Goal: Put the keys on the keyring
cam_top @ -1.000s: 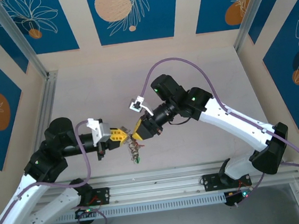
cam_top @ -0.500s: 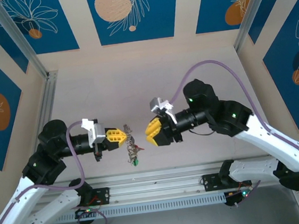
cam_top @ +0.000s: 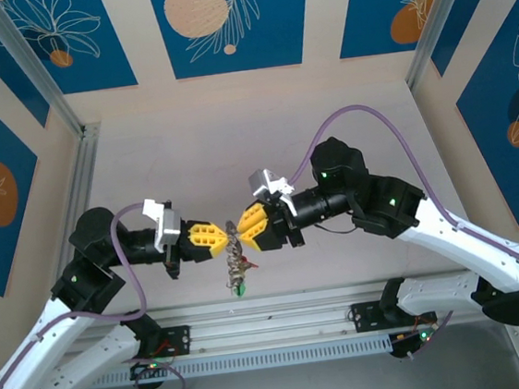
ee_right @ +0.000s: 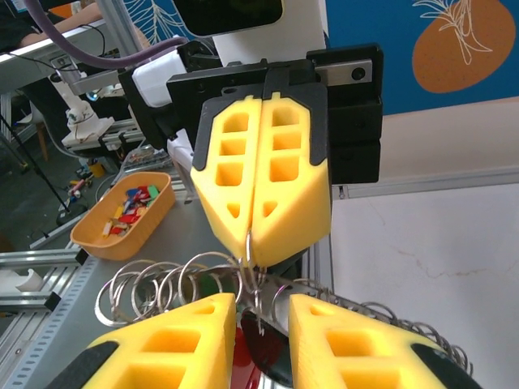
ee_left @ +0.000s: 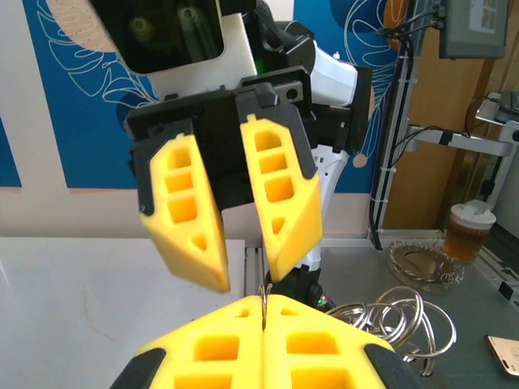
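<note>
Keyring point(cam_top: 235, 257) in left fingers point(cam_top: 204, 238); bits point(ee_right: 134, 203) in tray point(ee_right: 105, 243)

Yellow-fingered grippers: two, the left gripper point(cam_top: 218, 239) and the right gripper point(cam_top: 245, 232)
Thin grey metal keyring hoop point(cam_top: 233, 245): one
Tiny coloured-head keys point(cam_top: 236, 275): cluster, number unclear
Orange plastic tray point(ee_right: 104, 243): one
Loose silver wire rings point(ee_right: 154, 279): several, overlapping

A pale table point(cam_top: 172, 157) sits inside walls hung with blue panels point(cam_top: 261, 36), each painted with white leaves and an orange disc. An aluminium rail point(cam_top: 283, 327) runs along the table's near edge. Off to one side, an orange tray point(ee_right: 97, 235) holds small coloured bits. On a bench beyond the table stand a lidded cup point(ee_left: 469, 235) of brown drink and, nearer, a phone point(ee_left: 504, 356).
</note>
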### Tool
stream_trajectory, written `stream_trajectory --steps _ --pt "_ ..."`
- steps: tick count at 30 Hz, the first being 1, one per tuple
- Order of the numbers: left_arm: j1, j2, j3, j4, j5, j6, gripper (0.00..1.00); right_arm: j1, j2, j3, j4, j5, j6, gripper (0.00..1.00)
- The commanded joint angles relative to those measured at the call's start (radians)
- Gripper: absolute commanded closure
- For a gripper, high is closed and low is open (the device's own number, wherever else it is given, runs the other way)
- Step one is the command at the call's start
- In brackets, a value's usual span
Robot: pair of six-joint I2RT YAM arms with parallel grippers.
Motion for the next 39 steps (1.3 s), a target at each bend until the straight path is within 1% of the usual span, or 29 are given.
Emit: stream_trajectory --steps 1,8,18,26,30,39 --pt "-0.016 -0.001 -0.005 0.085 0.023 -0.025 1.0 0.012 0.008 0.01 0.04 -0.023 -0.022 0.77" --pt "-0.03 0.003 -0.007 0.086 0.022 -0.02 1.0 0.015 0.018 0.002 0.061 -0.013 -0.01 0.78" --pt "-0.042 -0.006 -0.017 0.097 -0.013 -0.017 1.0 0.037 0.029 -0.01 0.065 -0.01 -0.027 0.78" --pt "-0.042 -0.002 -0.016 0.103 -0.028 -0.014 1.0 0.053 0.018 -0.024 0.073 0.022 -0.049 0.73" --pt "-0.044 0.003 -0.012 0.103 -0.028 -0.014 1.0 0.058 0.012 -0.032 0.071 0.048 -0.056 0.73" --pt "-0.046 0.005 -0.009 0.094 -0.033 -0.008 1.0 0.063 -0.017 -0.05 0.086 0.059 -0.061 0.7"
